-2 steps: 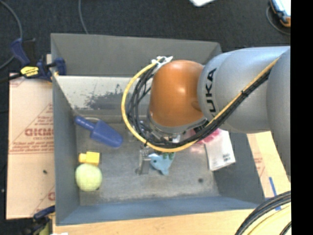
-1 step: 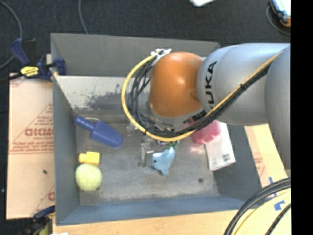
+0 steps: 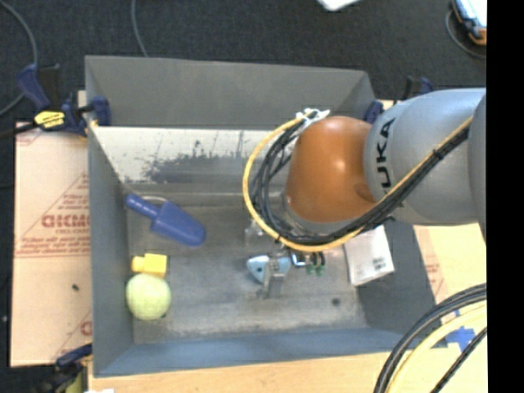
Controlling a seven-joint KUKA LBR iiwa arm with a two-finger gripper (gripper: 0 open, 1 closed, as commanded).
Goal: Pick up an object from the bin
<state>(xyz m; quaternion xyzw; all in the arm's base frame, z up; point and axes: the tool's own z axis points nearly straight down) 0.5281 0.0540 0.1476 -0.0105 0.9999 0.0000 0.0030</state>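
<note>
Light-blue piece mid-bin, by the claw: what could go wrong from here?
1. The small light-blue piece lies just beside the claw, so a slight miss may nudge it away rather than catch it.
2. The orange wrist cover hides much of the claw, so alignment is hard to judge.

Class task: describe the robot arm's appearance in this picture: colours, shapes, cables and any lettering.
The arm is thick, rounded and silver-grey, with black lettering reading "UKA". A glossy orange dome-shaped cover sits at its wrist. Black and yellow cables loop around the cover and run back along the arm.
</note>
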